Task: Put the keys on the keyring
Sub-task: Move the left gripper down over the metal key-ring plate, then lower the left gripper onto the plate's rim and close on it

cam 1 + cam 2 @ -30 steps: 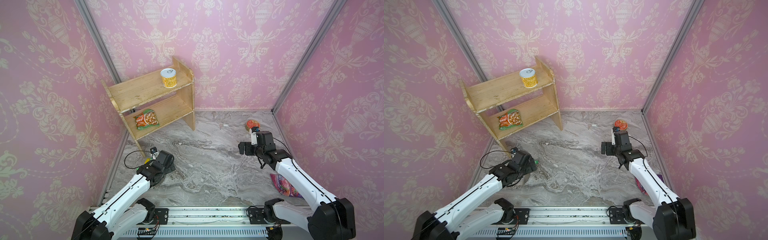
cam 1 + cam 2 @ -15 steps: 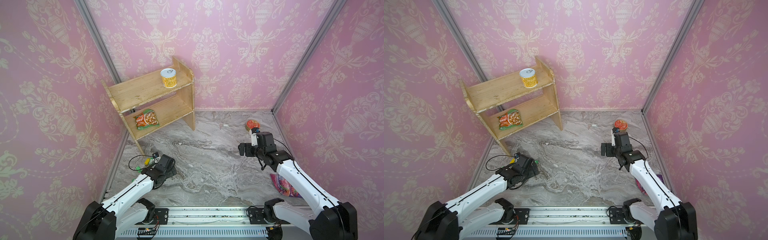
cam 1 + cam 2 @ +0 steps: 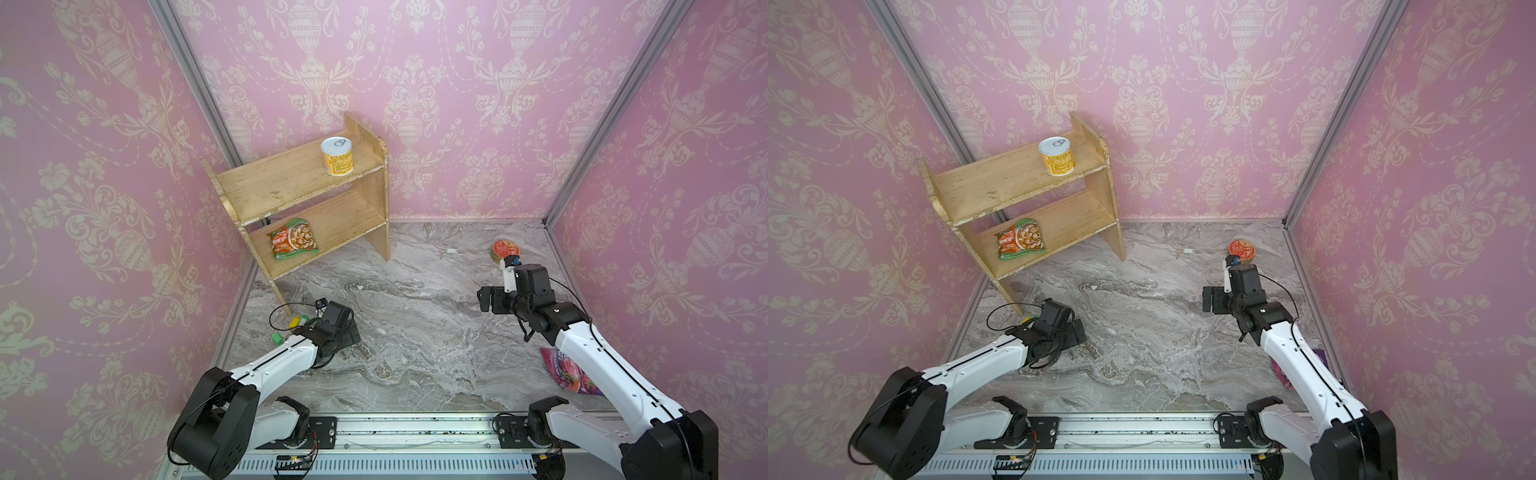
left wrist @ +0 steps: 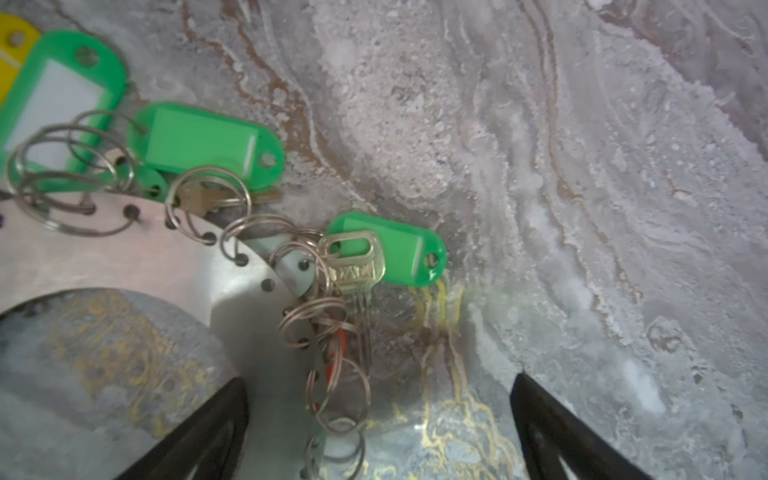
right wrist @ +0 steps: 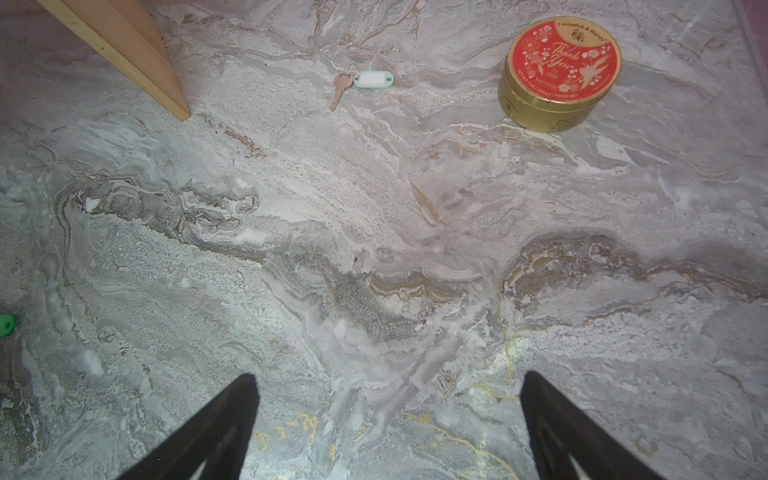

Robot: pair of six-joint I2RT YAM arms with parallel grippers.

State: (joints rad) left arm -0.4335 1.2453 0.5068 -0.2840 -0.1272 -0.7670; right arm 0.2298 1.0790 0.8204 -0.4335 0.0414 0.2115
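Note:
The keyring [image 4: 137, 249], a flat grey metal disc with holes and wire loops along its rim, lies on the marble under my left gripper [image 4: 378, 419]. That gripper is open, and the disc's rim and some loops lie between its fingers. A silver key with a green tag [image 4: 399, 253] hangs on a loop, and more green tags [image 4: 208, 141] and a yellow tag [image 4: 10, 45] lie beside the disc. In both top views the left gripper [image 3: 347, 332] [image 3: 1075, 332] hides the disc. A loose key with a white tag [image 5: 365, 81] [image 3: 451, 251] lies far ahead of my open, empty right gripper [image 5: 386, 415] [image 3: 488, 299].
A red-topped gold tin [image 5: 561, 70] [image 3: 505, 250] stands at the back right, near the white-tagged key. A wooden shelf [image 3: 299, 183] at the back left carries a can [image 3: 336, 156] and a snack bag [image 3: 293, 239]. A pink packet [image 3: 569, 370] lies under the right arm.
My left arm has come down and its gripper has shifted a little to the right, so the yellow and green tags now show at its left. The right arm has barely moved.

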